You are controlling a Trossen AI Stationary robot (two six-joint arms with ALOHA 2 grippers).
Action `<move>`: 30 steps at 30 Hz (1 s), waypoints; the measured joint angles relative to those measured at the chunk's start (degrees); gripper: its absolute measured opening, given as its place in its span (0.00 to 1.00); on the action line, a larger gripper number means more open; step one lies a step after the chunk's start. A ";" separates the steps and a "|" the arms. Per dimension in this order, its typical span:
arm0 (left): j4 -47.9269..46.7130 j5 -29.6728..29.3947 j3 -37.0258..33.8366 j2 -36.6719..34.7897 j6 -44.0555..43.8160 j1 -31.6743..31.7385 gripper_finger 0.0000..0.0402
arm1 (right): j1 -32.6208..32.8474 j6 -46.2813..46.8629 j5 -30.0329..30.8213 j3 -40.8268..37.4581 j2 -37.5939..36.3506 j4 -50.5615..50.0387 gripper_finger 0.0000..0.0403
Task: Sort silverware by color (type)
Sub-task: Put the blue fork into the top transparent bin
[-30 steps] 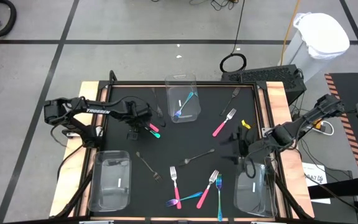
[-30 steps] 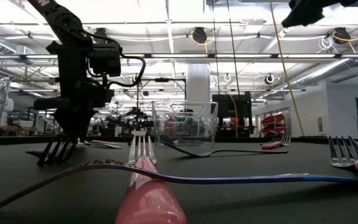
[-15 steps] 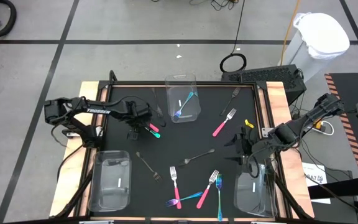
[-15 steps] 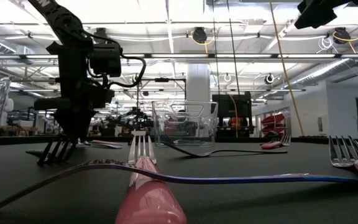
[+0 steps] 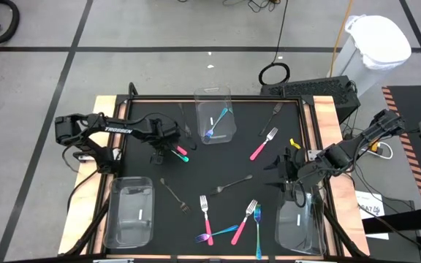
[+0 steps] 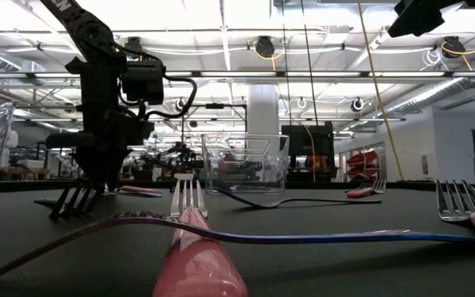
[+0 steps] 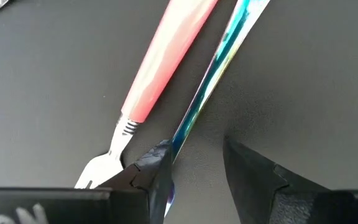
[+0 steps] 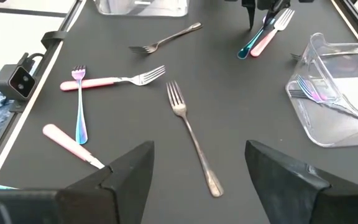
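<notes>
The left gripper [image 7: 194, 165] stands low over the mat [image 5: 218, 164] near its left edge, jaws part-spread. One finger [image 7: 151, 171] touches the teal utensil [image 7: 213, 68]; the other stands clear of it, so nothing is pinched. A pink fork [image 7: 157, 74] lies just beside the teal utensil, nearly parallel. In the high view this pair [image 5: 180, 153] lies at the left gripper [image 5: 156, 150], left of the middle bin.

The right gripper [image 8: 197, 168] hovers above the mat's right side, jaws spread wide and holding nothing. In the high view the right gripper [image 5: 278, 174] sits just above the right bin [image 5: 299, 223].

Three clear bins are on the table: one at the far middle [image 5: 215, 117], one near left [image 5: 131, 212], one near right. The middle bin holds teal utensils [image 5: 216, 124]; their exact number cannot be told.

Loose on the mat:
- four grey forks: far right [image 5: 272, 117], centre [image 5: 232, 184], left of centre [image 5: 172, 194], just left of the middle bin;
- one pink fork [image 5: 262, 144] right of the middle bin;
- a crossed cluster [image 5: 232, 223] at the near edge, with two pink and two teal pieces.
</notes>
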 joint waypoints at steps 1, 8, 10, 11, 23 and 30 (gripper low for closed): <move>0.00 0.00 0.00 0.00 0.48 0.01 0.37 | 0.00 -0.13 0.02 0.00 0.00 0.00 0.61; 0.60 -0.19 -0.11 0.00 1.78 0.02 0.37 | 0.00 -0.15 0.06 0.00 0.00 0.04 0.61; 0.72 -0.41 -0.11 0.02 1.80 0.02 0.37 | 0.00 -0.16 0.06 0.00 0.00 0.04 0.61; 0.84 -0.77 -0.11 0.02 1.81 0.02 0.37 | 0.00 -0.16 0.06 0.00 0.00 0.02 0.61; 1.22 -5.12 -0.20 -0.66 1.58 -1.73 0.37 | 0.00 -0.82 0.08 0.00 0.02 0.10 0.61; 1.13 -5.16 -0.15 -0.70 1.67 -1.57 0.37 | 0.00 -0.82 0.06 0.00 0.02 0.89 0.61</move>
